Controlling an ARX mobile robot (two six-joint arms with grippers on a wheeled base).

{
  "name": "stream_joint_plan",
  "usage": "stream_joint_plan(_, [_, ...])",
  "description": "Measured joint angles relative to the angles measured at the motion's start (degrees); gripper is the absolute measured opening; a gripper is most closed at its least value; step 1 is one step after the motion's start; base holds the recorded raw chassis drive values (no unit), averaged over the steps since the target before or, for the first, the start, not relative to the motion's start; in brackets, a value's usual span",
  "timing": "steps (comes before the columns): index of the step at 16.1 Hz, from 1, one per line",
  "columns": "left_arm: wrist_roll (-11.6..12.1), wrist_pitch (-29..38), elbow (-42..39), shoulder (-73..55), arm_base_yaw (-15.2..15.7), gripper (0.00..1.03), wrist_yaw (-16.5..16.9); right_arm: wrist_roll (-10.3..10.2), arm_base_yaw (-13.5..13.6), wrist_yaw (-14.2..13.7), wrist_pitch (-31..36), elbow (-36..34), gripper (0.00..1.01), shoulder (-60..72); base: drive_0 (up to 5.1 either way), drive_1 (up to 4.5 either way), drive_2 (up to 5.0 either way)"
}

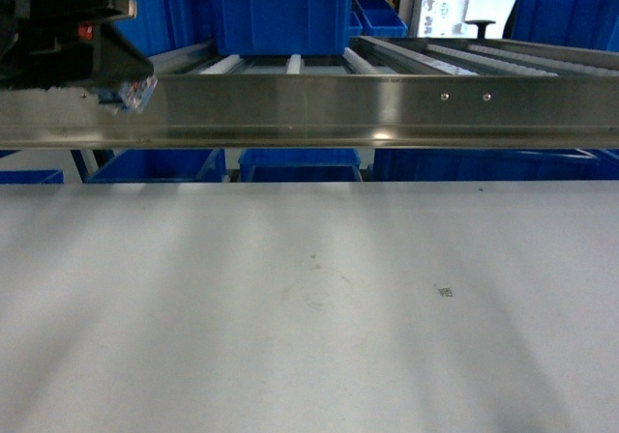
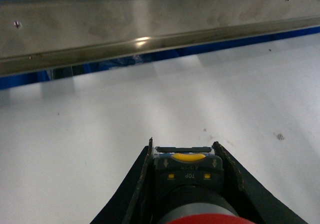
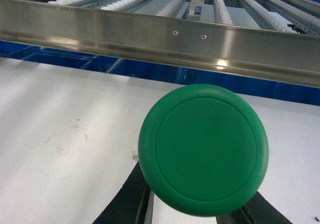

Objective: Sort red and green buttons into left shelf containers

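Note:
My left gripper (image 2: pixel 183 148) is shut on the red button (image 2: pixel 189 170). Its black body with a yellow tab sits between the two fingers (image 2: pixel 144 184), and the red cap shows at the bottom edge. My right gripper (image 3: pixel 200 189) is shut on the green button (image 3: pixel 203 149), whose round cap hides the fingertips. Both hang over the white table, short of the steel rail. In the head view the left arm (image 1: pixel 68 37) is at the top left by the rail; the right arm is out of that view. A deep blue bin (image 1: pixel 280 13) stands on the roller shelf, another (image 1: pixel 160 8) to its left.
A steel rail (image 1: pixel 319 109) fronts the roller shelf across the whole head view. More blue bins (image 1: pixel 300 165) sit below it, and one (image 1: pixel 566 13) at the far right. The white table (image 1: pixel 309 307) carries only faint marks.

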State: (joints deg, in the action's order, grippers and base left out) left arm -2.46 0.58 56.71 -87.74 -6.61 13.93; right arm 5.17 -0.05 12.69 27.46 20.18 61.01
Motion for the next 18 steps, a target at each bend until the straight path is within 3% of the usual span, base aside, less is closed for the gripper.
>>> stream_joint_plan(2, [-0.63, -0.28, -6.73, 6.01, -2.93, 0.29, -4.39, 0.02, 0.00, 0.00, 0.00, 0.00, 0.24, 0.00, 0.0, 0.00, 0.0])
stream_joint_plan(5, [-1.84, -0.04, -15.89, 15.47, -9.73, 0.29, -12.02, 0.02, 0.00, 0.00, 0.00, -0.02, 0.24, 0.00, 0.0, 0.00, 0.0])
stream_joint_plan(7, [-1.86, 2.03, -18.71, 17.14, -10.36, 0.29, -14.80, 0.02, 0.00, 0.00, 0.00, -0.02, 0.24, 0.00, 0.0, 0.00, 0.0])
stream_joint_plan(11, [-1.62, 4.61, -19.41, 16.98, -9.57, 0.29, -15.87, 0.02, 0.00, 0.00, 0.00, 0.00, 0.24, 0.00, 0.0, 0.00, 0.0])
stream_joint_plan(18, [-1.62, 4.57, -19.41, 16.98, -9.81, 0.29, -15.52, 0.02, 0.04, -0.15, 0.09, 0.00, 0.24, 0.00, -4.7, 2.64, 2.6])
